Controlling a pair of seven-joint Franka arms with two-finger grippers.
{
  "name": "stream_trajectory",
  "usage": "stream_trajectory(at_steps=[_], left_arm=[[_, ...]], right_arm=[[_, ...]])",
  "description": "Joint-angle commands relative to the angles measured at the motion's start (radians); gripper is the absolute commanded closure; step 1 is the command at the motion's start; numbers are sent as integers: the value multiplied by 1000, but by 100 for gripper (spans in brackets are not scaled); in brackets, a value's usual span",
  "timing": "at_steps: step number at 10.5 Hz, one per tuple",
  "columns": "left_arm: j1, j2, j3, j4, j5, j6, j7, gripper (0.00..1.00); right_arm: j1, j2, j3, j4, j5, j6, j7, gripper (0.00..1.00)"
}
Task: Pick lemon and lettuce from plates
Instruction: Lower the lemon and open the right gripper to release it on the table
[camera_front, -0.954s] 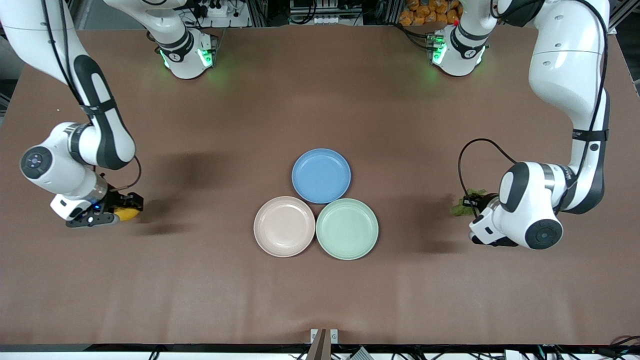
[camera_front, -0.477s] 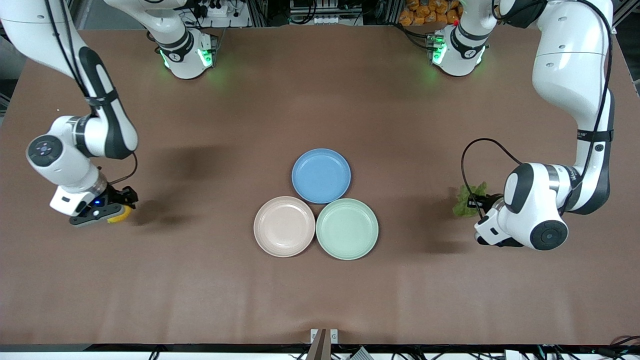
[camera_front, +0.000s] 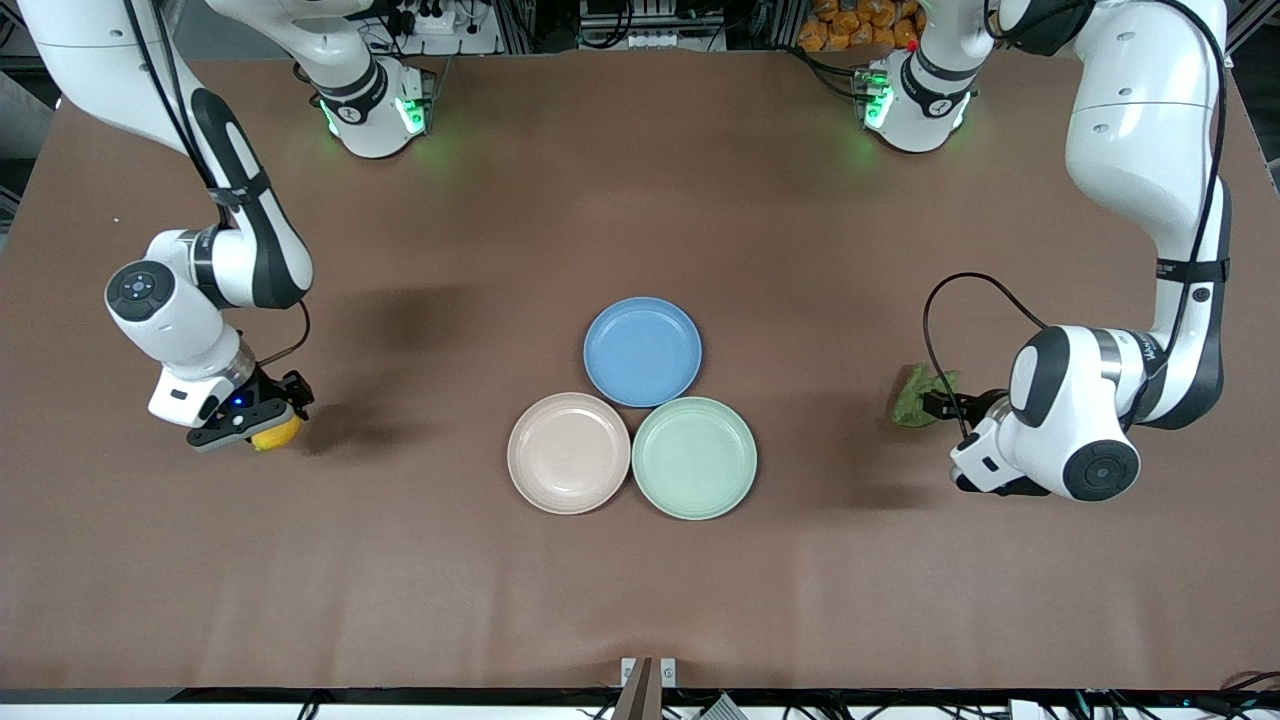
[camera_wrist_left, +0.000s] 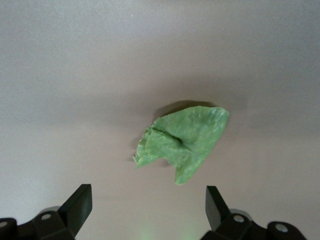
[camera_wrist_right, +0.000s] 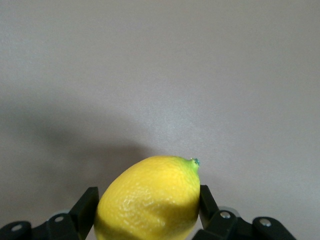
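The lemon (camera_front: 277, 436), bright yellow, is clamped between the fingers of my right gripper (camera_front: 262, 425), low over the bare table toward the right arm's end. It fills the right wrist view (camera_wrist_right: 150, 200) between the fingers of the right gripper (camera_wrist_right: 147, 202). The lettuce (camera_front: 913, 396) lies on the bare table toward the left arm's end. In the left wrist view the lettuce (camera_wrist_left: 185, 142) lies apart from my left gripper (camera_wrist_left: 148, 200), which is open and empty. The beige-pink plate (camera_front: 568, 453) and the mint green plate (camera_front: 694, 458) stand empty side by side mid-table.
An empty blue plate (camera_front: 642, 351) touches both plates, farther from the front camera. The brown table surface lies bare around both grippers.
My right gripper has moved toward the plates with the lemon in it. The lettuce has shifted a little toward the plates and now lies flat, free of the left gripper's fingers.
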Motion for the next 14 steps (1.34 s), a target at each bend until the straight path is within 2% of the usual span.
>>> stream_trajectory(at_steps=[1, 2, 6, 7, 8, 9, 12, 14], left_arm=[[3, -19, -6, 15, 25, -7, 10, 0], [3, -27, -6, 15, 24, -7, 11, 0], [8, -32, -6, 27, 24, 2, 13, 0], [10, -32, -6, 29, 24, 8, 14, 0], [10, -32, -6, 29, 24, 14, 14, 0], [14, -33, -6, 29, 24, 31, 13, 0], [16, -36, -8, 27, 21, 82, 14, 0], [16, -36, -8, 29, 21, 93, 13, 0]], right_arm=[[-16, -21, 16, -6, 183, -44, -12, 100], [-17, -9, 15, 12, 231, -84, -13, 100], [-34, 52, 15, 46, 233, -78, -16, 100], [-34, 54, 15, 46, 234, -79, -15, 77], [-34, 54, 15, 44, 234, -79, -16, 46], [-34, 54, 15, 44, 234, -78, -13, 0], [-33, 39, 15, 32, 236, -87, -10, 0], [-54, -13, 13, -32, 236, -87, -16, 0]])
